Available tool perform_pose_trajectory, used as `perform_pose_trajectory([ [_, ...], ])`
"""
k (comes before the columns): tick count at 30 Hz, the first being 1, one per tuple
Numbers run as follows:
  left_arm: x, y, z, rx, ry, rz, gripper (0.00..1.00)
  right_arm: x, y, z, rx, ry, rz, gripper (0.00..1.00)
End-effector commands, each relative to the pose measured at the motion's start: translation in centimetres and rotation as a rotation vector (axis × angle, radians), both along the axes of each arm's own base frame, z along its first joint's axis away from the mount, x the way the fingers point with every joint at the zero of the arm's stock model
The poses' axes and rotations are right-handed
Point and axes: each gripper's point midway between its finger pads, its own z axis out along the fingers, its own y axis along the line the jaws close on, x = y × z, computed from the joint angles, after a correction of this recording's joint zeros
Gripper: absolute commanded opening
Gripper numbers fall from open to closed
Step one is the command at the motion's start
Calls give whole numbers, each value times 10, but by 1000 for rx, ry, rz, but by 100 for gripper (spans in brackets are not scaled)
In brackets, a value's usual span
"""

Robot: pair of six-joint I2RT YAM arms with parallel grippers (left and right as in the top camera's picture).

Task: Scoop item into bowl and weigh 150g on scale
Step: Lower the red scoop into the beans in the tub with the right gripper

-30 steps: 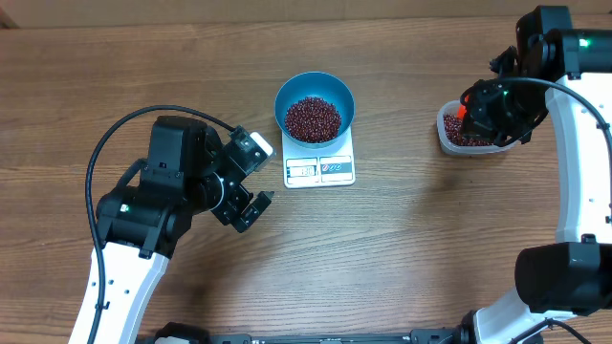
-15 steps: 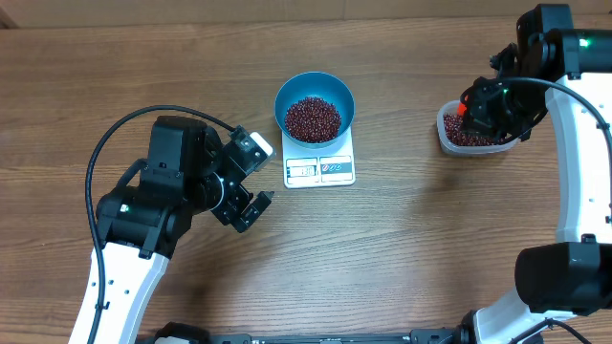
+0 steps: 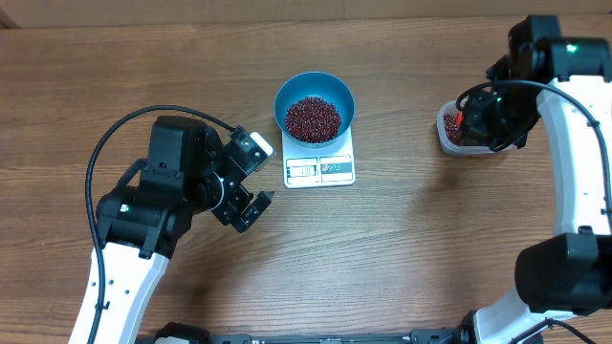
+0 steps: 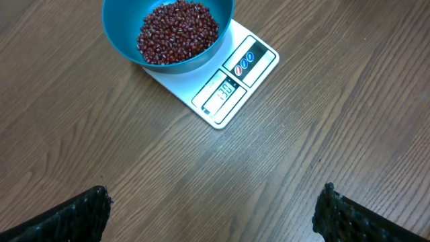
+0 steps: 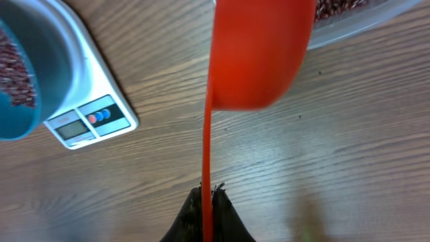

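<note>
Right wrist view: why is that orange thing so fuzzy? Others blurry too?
Right wrist view: the orange scoop sits close to the lens, soft-edged, while the scale looks sharper. Left wrist view: beans crisp. Overhead: evenly lit, no glare.

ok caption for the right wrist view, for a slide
Right tool shut on a red scoop, cup at the clear tub; blue bowl of beans on the scale at left.

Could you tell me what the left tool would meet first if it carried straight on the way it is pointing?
Probably the bare table, just short of the scale, since the open left tool angles downward. If it sits flatter than it looks, the scale's front edge comes first.
</note>
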Motion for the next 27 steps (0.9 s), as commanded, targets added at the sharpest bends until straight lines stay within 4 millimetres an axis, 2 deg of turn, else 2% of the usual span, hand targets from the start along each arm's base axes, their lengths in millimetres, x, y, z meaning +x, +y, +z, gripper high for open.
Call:
perform_pose_trajectory([
  [1,4,0,9,-11,-19,12,100,-2,0,-16,-6,23,-1,4],
  [18,4,0,9,-11,-19,12,100,2,11,-13,57,6,3,4],
  [27,4,0,9,-11,-19,12,100,6,26,-8,152,-17,11,4],
])
